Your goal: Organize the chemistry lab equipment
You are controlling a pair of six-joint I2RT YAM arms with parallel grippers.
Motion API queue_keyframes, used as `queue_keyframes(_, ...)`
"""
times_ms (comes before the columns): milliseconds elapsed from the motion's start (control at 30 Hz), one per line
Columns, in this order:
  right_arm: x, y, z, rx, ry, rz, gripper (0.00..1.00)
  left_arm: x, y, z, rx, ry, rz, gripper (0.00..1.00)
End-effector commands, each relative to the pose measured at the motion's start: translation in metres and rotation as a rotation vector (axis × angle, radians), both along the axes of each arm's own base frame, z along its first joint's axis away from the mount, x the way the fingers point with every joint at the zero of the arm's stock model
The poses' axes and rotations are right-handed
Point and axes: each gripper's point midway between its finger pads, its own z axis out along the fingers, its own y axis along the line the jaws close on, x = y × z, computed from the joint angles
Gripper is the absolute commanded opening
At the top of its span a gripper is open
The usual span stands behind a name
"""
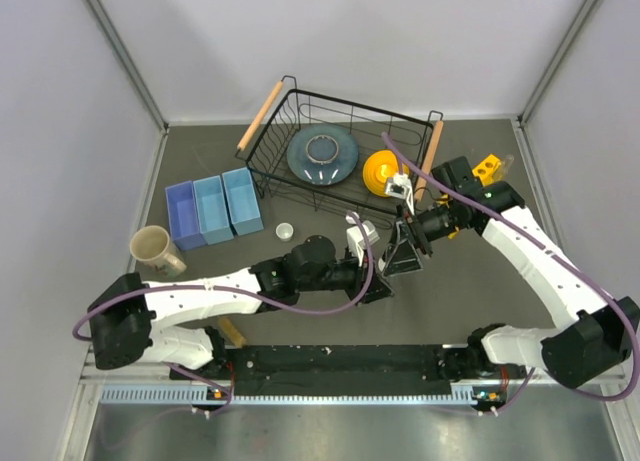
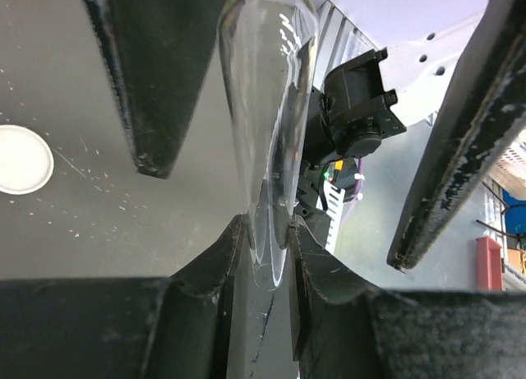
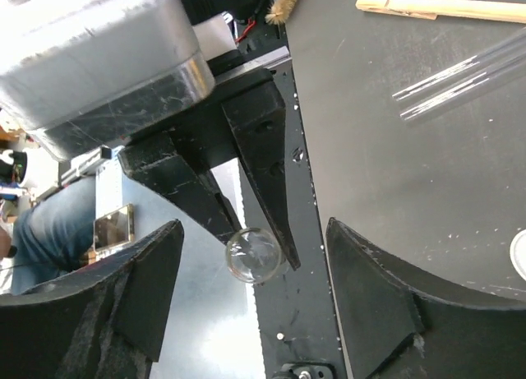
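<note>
My left gripper is shut on the lower end of a thin clear tube at mid-table. The tube points up between the fingers of my right gripper, which is open around it without touching. In the right wrist view the tube's round end shows end-on. Other clear tubes and a wooden stick lie on the table. A small white round piece lies to the left. The yellow rack stands at far right.
A black wire basket at the back holds a grey-blue plate and an orange bowl. Three blue bins and a beige cup stand on the left. The two grippers are close together.
</note>
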Motion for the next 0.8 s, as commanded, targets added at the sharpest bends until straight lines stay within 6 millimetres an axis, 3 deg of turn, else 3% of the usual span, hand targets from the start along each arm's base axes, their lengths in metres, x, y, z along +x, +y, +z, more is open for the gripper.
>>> queue_keyframes(0, 0.002, 0.0, 0.009, 0.031, -0.062, -0.015, 0.66, 0.003, -0.009, 0.016, -0.026, -0.026, -0.003, 0.0)
queue_keyframes(333, 0.006, -0.002, -0.005, -0.03, -0.129, -0.01, 0.38, 0.005, -0.012, 0.014, -0.009, 0.037, 0.027, 0.0)
queue_keyframes(533, 0.005, 0.0, -0.003, -0.017, -0.13, -0.002, 0.16, 0.004, -0.012, 0.018, -0.024, 0.048, 0.028, 0.01)
queue_keyframes(600, 0.005, 0.0, -0.001, -0.011, -0.131, -0.002, 0.13, 0.006, -0.011, 0.019, -0.028, 0.053, 0.04, 0.03)
queue_keyframes(667, 0.005, -0.001, 0.0, -0.013, -0.135, -0.006, 0.12, 0.007, -0.008, 0.018, -0.024, 0.058, 0.055, 0.09)
queue_keyframes(767, 0.012, -0.008, -0.002, -0.028, -0.157, -0.045, 0.12, 0.01, -0.001, 0.019, -0.022, 0.052, 0.095, 0.3)
